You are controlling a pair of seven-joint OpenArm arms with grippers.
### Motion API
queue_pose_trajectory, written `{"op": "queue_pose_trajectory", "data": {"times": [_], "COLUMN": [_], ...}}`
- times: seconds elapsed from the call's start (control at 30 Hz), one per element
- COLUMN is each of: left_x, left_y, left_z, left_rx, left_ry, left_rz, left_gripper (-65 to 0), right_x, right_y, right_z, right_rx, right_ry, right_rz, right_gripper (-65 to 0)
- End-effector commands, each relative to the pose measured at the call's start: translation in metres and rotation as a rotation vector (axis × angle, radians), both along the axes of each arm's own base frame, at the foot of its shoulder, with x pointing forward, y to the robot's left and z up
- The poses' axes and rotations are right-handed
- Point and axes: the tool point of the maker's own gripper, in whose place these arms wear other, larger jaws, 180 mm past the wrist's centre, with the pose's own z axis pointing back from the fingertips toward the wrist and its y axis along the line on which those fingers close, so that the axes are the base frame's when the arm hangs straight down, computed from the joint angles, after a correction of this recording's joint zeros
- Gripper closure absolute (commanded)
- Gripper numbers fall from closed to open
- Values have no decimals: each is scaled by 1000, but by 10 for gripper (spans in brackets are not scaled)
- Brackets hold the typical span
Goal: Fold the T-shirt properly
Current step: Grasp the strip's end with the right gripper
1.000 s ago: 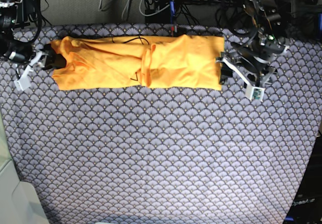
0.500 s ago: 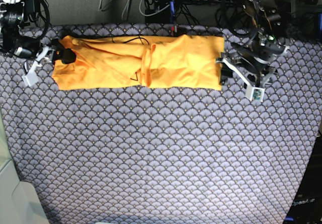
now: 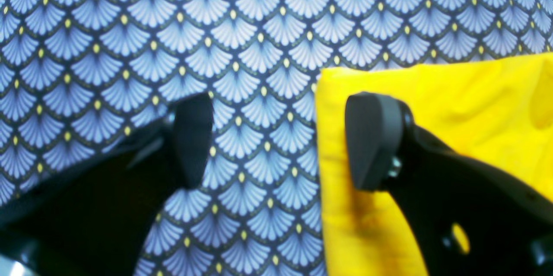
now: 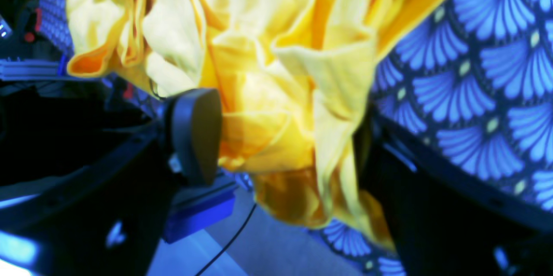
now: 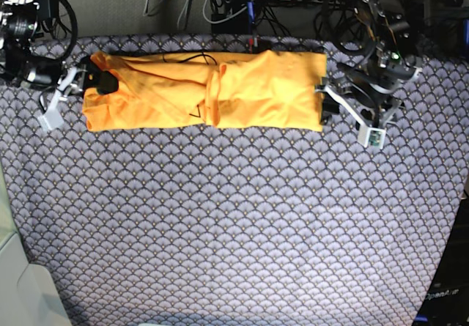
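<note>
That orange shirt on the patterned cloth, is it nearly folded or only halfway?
Roughly halfway, I'd guess. Done: the plain orange-yellow cotton T-shirt already lies as one long band across the blue-grey scallop-patterned cloth. In hand: the right claw has bunched fabric between its wide jaws at one end; the left claw straddles the other end's edge, open. Left: folding that band end to end.
</note>
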Motion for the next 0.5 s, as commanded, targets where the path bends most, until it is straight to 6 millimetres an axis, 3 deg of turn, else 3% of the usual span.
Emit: {"op": "queue_pose_trajectory", "data": {"times": [0.0,0.47], "left_x": [8,9], "left_y": [1,1], "left_z": [12,13], "left_rx": [-4,-5], "left_ry": [-50,-55], "left_rz": [0,0], "left_gripper": [-463,-463], "right_x": [5,0], "right_y": [-2,8], "right_z": [8,3], "right_rx": [6,24], "right_ry": [-27,-5], "right_rz": [-2,11], "right_gripper": [-427,-427]}}
